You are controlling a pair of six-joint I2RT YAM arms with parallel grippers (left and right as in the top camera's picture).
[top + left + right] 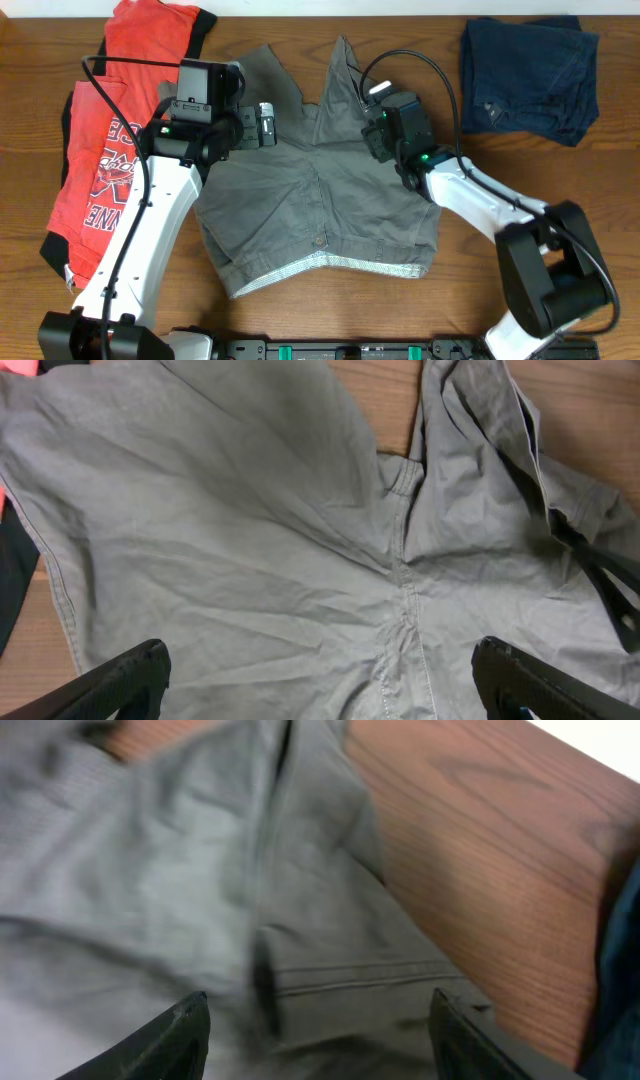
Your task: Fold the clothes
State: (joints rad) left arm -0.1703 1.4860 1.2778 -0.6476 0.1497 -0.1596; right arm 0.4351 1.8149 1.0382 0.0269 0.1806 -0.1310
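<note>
Grey shorts lie rumpled under open left gripper and part-open right gripper; pinching 1 layer could skew the fold

The shorts below the left gripper are matt woven cloth, creased, with stitched seams. The gripper's fingers look matt black plastic. The desk is smooth grained wood with a faint sheen. Left of the gripper, the T-shirt is soft matt cloth.
</note>
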